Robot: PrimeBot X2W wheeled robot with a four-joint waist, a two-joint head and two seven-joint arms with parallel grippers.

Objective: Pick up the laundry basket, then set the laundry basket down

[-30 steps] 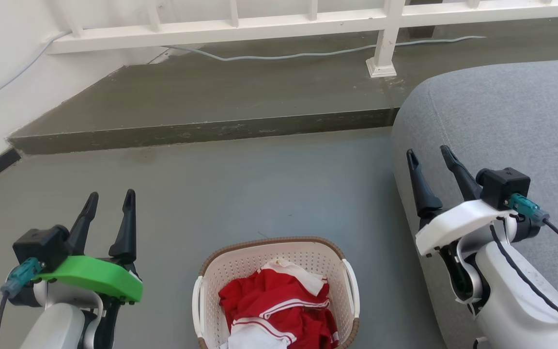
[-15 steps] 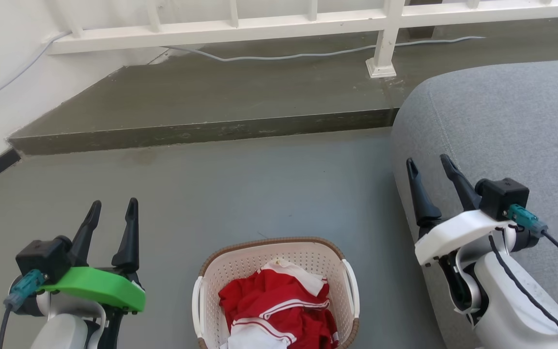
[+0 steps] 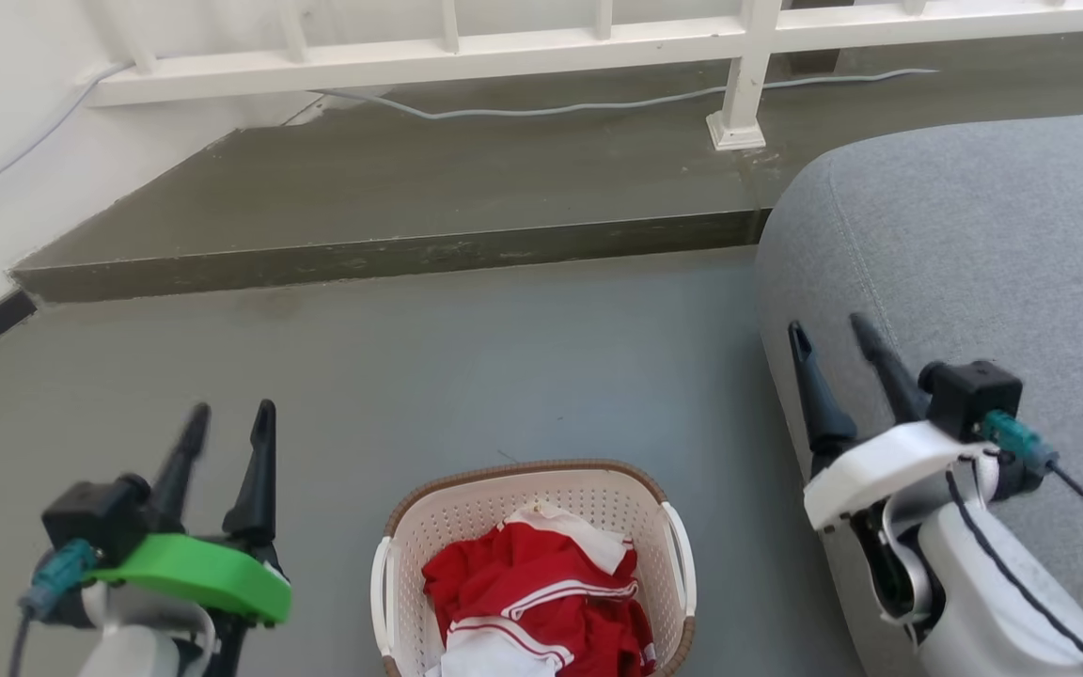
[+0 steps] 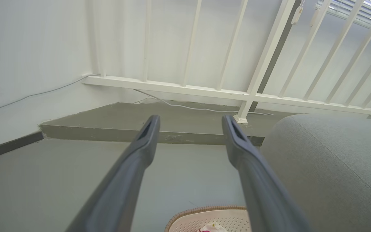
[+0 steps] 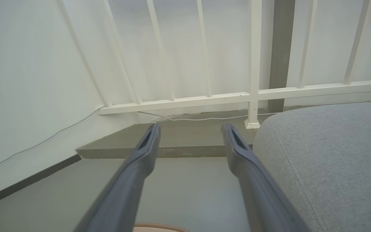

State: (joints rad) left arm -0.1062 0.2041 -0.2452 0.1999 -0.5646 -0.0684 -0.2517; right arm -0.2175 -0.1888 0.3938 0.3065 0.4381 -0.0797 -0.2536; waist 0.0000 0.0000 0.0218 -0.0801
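Left pincer (image 3: pixel 233 407), right pincer (image 3: pixel 825 323) (both agape)

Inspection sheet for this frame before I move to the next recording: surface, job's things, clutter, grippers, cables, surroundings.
Surface: grey floor, basket standing on it.
Job's things: laundry basket upright, holding red-and-white clothing; not gripped.
Clutter: nothing seen.
Grippers: left gripper and right gripper open, empty, either side of the basket, apart from it.
Cables: pale cable lying along the raised step.
Surroundings: white railing behind; grey sofa at right.

Home interior: grey fabric sofa (image 3: pixel 965 244), white railing (image 3: pixel 523 47), laundry basket (image 3: pixel 532 498) on floor (image 3: pixel 466 357).
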